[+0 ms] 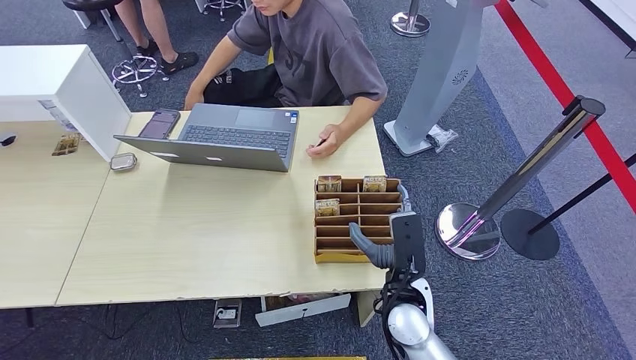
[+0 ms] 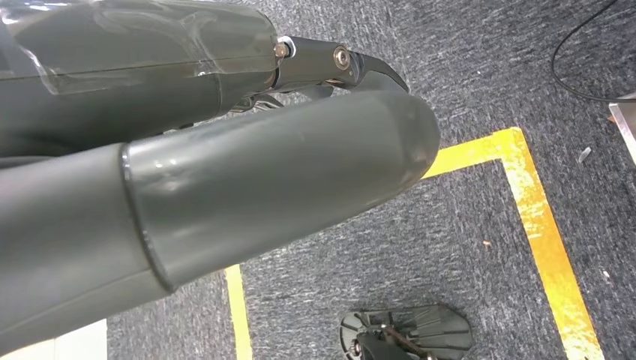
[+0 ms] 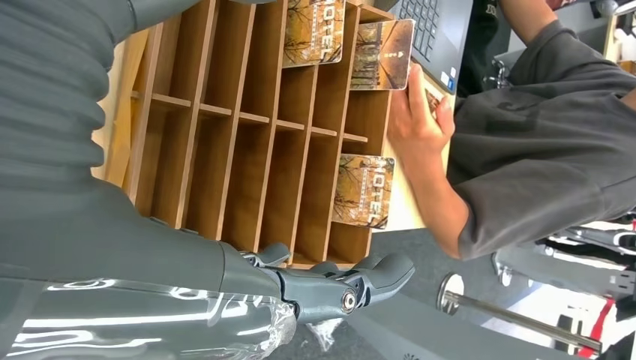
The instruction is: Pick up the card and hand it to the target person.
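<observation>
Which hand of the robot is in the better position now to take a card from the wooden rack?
The right hand. It is raised at the wooden rack, near the cards. The left hand hangs low over the floor, away from the table.

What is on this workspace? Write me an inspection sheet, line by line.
Surface: pale wooden table.
Job's things: three cards standing in a wooden rack.
Clutter: laptop, phone.
Hands: right hand beside the rack, holding nothing; left hand hangs over carpet, finger pose unclear.
Cables: black cable on the floor.
Surroundings: person seated at the laptop; stanchion to the right.
</observation>
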Motion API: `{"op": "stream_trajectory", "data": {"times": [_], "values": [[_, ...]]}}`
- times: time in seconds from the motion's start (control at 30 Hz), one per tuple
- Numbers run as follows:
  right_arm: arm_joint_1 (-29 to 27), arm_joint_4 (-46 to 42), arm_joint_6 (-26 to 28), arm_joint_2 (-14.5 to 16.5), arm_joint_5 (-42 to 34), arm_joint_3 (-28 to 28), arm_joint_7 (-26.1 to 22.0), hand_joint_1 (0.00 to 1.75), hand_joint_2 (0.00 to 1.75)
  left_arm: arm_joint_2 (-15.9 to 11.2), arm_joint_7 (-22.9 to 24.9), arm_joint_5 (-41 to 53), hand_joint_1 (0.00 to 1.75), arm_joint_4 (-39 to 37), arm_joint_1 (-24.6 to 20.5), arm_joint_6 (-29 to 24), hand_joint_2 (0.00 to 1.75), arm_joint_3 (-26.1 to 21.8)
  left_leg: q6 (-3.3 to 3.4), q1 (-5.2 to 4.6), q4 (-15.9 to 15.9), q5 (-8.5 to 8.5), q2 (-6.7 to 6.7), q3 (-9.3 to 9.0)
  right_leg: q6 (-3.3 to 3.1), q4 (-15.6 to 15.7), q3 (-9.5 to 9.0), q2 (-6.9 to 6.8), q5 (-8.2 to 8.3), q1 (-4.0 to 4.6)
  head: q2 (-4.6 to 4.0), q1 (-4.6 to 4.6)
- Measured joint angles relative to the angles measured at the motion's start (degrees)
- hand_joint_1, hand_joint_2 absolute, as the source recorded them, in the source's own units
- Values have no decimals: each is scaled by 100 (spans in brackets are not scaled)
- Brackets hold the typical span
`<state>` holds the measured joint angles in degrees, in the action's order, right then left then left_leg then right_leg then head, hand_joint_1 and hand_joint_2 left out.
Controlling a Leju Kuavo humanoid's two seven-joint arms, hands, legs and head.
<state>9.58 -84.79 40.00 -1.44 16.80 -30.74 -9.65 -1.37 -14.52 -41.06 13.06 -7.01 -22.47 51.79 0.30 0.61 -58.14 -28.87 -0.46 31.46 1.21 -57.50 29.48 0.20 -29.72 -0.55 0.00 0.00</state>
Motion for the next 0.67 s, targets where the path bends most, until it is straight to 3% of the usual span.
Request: {"op": "stream_trajectory", "data": {"times": [0.67], "values": [[-2, -127, 0, -101, 18, -13, 95, 0, 175, 21, 1, -37, 0, -3, -5, -1, 0, 51, 1, 0, 0, 0, 0, -1, 1, 2, -2, 0, 0, 0, 0, 0]]}}
